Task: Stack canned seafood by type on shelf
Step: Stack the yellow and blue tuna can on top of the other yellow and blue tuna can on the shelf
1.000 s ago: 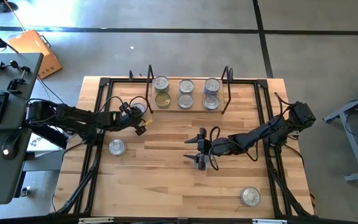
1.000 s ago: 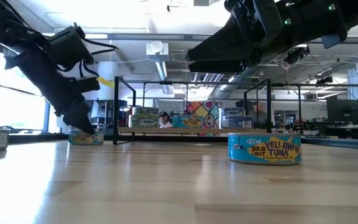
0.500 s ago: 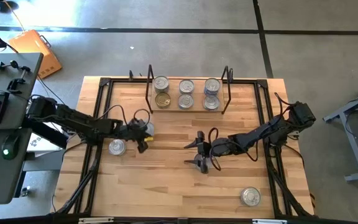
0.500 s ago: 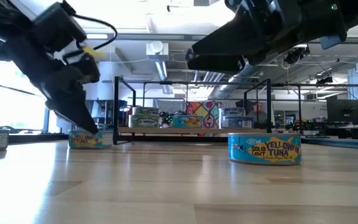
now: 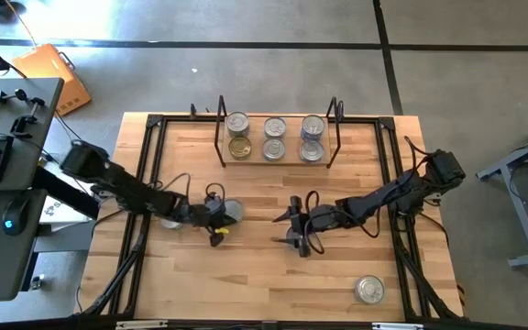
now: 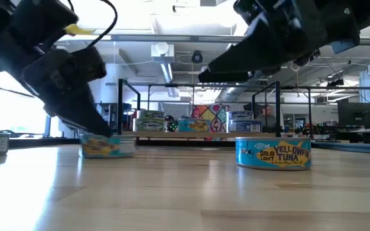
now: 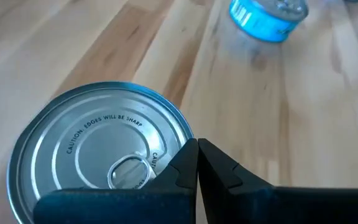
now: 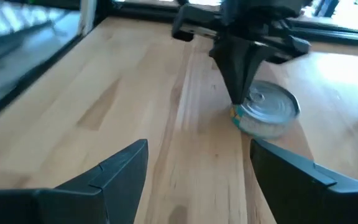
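One silver-lidded can (image 5: 230, 211) at frame centre-left is touched by closed left gripper (image 5: 218, 213) (right gripper (image 5: 294, 225) spread wide, empty).

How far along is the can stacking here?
Done: eight tins sit in three columns on the shelf. In hand: the left gripper, shut, presses its tips on a silver-lidded tin mid-table without gripping it; the right gripper hovers open and empty. Left: that tin, one beside it under the left arm, the yellowfin tuna tin under the right gripper and one near the front edge.
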You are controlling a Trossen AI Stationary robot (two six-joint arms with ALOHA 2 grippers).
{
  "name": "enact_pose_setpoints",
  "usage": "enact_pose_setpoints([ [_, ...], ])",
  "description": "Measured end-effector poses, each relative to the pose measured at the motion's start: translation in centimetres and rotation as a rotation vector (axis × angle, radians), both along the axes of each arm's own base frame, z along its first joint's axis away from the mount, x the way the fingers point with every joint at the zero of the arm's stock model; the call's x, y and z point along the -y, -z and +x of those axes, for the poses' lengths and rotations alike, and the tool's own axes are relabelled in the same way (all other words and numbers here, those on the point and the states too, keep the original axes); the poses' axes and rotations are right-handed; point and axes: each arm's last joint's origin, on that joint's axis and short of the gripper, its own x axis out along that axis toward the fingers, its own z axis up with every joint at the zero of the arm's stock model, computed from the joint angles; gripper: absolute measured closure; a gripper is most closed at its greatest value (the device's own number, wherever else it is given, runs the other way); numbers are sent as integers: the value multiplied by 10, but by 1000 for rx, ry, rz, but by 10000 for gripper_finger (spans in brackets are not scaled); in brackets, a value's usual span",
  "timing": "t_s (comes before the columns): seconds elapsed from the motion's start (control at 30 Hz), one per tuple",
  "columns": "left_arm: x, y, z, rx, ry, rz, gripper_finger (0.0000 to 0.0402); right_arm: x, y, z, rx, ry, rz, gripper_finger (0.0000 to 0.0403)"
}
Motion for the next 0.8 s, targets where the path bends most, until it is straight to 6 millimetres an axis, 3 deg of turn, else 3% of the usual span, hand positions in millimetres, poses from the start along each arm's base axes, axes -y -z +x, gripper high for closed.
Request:
enact_pose_setpoints([
  [0.23,15,-2,40,13,47,12,401,-2,19,3,-29,-116,-259,128],
  [0.4,22,-15,61,60,63,24,401,1,34,6,-52,-41,-436,128],
  [0.8,21,-31,73,124,45,36,402,-5,21,28,-60,-73,-593,128],
])
